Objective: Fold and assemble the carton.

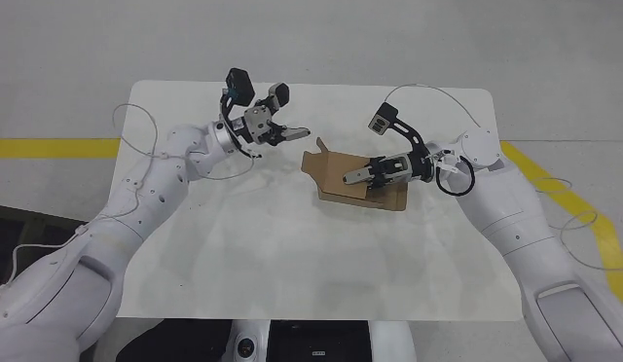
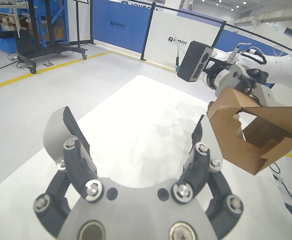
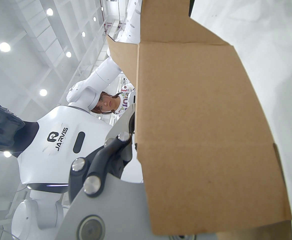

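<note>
Cardboard carton point(image 2: 232, 138), half-formed, is held over the worktop point(image 1: 292, 255), one wall pinched by the right end effector point(image 1: 352, 178), likely so the spread left end effector point(image 2: 133, 118) just beside it can fold flaps.

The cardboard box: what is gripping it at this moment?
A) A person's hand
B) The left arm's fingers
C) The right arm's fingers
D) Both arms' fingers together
C: the right arm's fingers are closed on a panel of the box, while the left arm's fingers are spread open and empty just beside it.
</note>
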Motion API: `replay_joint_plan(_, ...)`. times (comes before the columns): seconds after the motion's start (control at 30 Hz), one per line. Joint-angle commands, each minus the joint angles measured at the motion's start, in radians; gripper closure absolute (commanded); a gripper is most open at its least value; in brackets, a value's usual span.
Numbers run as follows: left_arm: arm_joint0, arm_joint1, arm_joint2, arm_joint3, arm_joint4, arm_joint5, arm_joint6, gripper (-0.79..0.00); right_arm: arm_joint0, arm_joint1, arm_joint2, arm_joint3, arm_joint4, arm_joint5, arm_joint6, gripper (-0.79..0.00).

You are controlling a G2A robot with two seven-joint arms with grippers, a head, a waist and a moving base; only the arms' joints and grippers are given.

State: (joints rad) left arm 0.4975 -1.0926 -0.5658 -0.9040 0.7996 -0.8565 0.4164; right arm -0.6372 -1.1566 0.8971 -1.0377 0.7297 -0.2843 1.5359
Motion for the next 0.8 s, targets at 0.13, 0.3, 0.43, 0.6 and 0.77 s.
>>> replay_joint_plan(0.13, -0.034, -0.055, 0.023, 0.07, -0.033, -0.011, -0.053, -0.785, 0.0, 0.0, 0.0, 0.0, 0.0, 0.0, 0.0, 0.0)
replay_joint_plan(0.3, -0.065, -0.098, 0.039, 0.126, -0.044, -0.052, -0.081, -0.785, 0.0, 0.0, 0.0, 0.0, 0.0, 0.0, 0.0, 0.0)
replay_joint_plan(0.43, -0.085, -0.126, 0.048, 0.168, -0.036, -0.101, -0.092, -0.785, 0.0, 0.0, 0.0, 0.0, 0.0, 0.0, 0.0, 0.0)
replay_joint_plan(0.6, -0.086, -0.15, 0.046, 0.205, -0.032, -0.156, -0.067, -0.785, 0.0, 0.0, 0.0, 0.0, 0.0, 0.0, 0.0, 0.0)
replay_joint_plan(0.77, -0.055, -0.147, 0.06, 0.17, -0.024, -0.156, 0.004, -0.785, 0.0, 0.0, 0.0, 0.0, 0.0, 0.0, 0.0, 0.0)
